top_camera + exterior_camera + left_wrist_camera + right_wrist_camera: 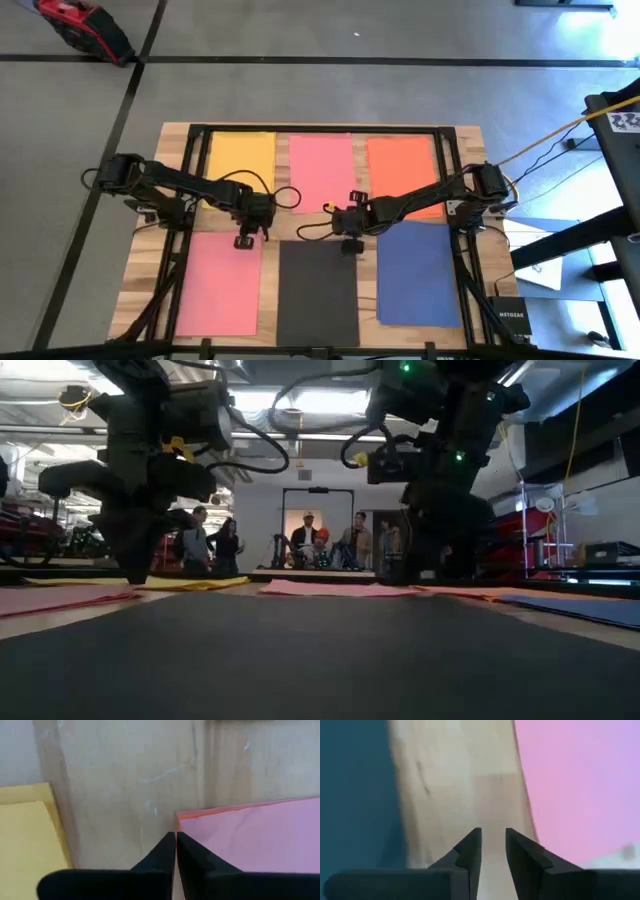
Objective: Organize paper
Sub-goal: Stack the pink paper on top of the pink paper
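**Six stacks in two rows, both grippers low over the middle of the table**

The wooden table point(470, 140) carries six stacks of paper in two rows of three; seen from above, the far row runs yellow stack point(240, 160), pink stack point(322, 165), orange stack point(400, 165), and the near row runs a second pink stack point(220, 285), black stack point(318, 295), dark blue stack point(418, 275); the stacks lie flat and apart from one another, with strips of bare wood between them.

The left gripper point(245, 240) reaches in from the left side and sits at the far corner of the near pink stack; in its wrist view the two dark fingers point(165, 852) are pressed tip to tip with barely a slit between them, right at that stack's corner point(250, 840); whether paper is pinched there I cannot tell; the yellow stack point(25, 830) lies off to one side across bare wood.

The right gripper point(352, 243) reaches in from the right and hangs over the gap at the far edge of the black stack; its fingers point(470, 850) stand a little apart with nothing between them, over bare wood, with a pink stack point(580, 785) on one side and a dark stack point(350, 795) on the other.

From table height both arms loom dark above the paper; several people point(320, 545) stand far back in the room.
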